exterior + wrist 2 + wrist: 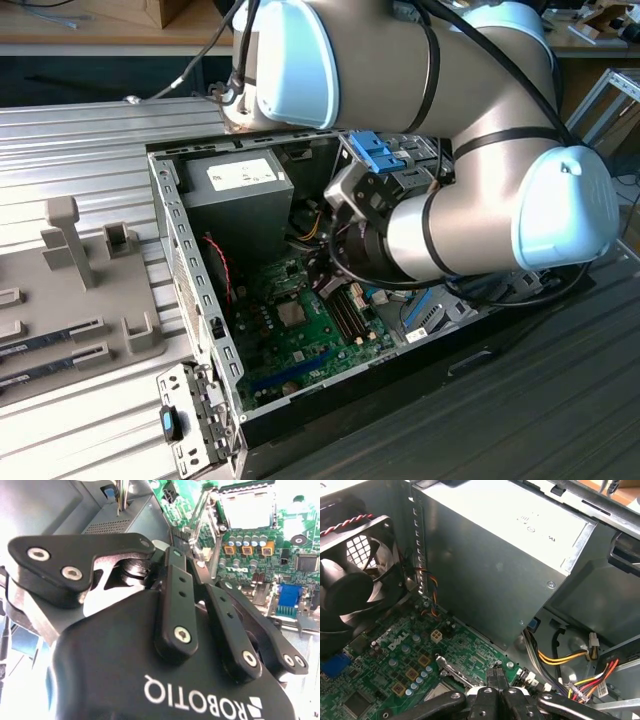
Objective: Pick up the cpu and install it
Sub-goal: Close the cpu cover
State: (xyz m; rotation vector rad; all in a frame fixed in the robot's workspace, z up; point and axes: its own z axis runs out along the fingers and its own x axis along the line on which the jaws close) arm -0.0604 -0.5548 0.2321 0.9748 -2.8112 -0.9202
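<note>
Hand, second wrist view: my hand (pixel 184 550) is nearest the lens, with its black body and links in front. The fingers are drawn together to a point, and I see nothing between them.
Socket, second wrist view: just beyond my fingertips, the socket frame (pixel 220 511) stands on the green motherboard (pixel 300 525).
Cpu, second wrist view: a pale square lies flat inside that frame. I take it for the cpu (pixel 247 504), already in its seat.
Hand, first wrist view: the fingertips meet above the board.
Lever, first wrist view: a thin metal lever (pixel 454 669) runs right up to the tips. I cannot tell whether I pinch it or only touch it.
Surroundings, first wrist view: the grey power supply (pixel 495 555), the fan (pixel 355 575) and the coloured wires (pixel 560 657) are all close by.
Arm, exterior view: my arm (pixel 480 220) reaches down into the open case (pixel 190 260), which lies on the ribbed worktop (pixel 80 130).
Cpu, exterior view: it is the silvery square (pixel 292 314) in the lower middle of the frame, beside my wrist.
Doing it well: I judge this to be socket work. I should press on the lever alone, move slowly, stay clear of the wires, and not nudge the chip.
</note>
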